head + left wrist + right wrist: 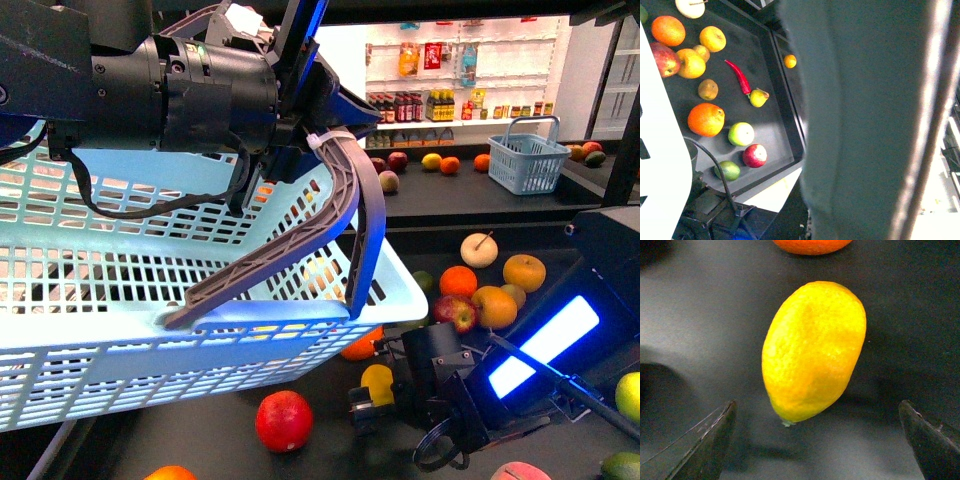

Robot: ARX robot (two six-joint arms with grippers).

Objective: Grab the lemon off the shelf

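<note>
The lemon (812, 352), bright yellow and oval, lies on the black shelf (700, 315) just ahead of my right gripper (817, 440). That gripper is open, and its dark fingertips (705, 445) stand wide on either side of the lemon's near end without touching it. In the front view the lemon (377, 382) shows partly behind the right gripper (372, 402), low on the shelf (330, 445). My left gripper (285, 150) is shut on the grey basket handle (345, 205) and holds the light blue basket (120, 330) up at the left. A blurred grey shape fills most of the left wrist view.
A red apple (284, 420) lies left of the lemon, and an orange (810, 245) just beyond it. Oranges, apples and a pear (478, 249) cluster at right. A small blue basket (529, 158) stands on the far deck. A red chili (739, 76) lies among fruit.
</note>
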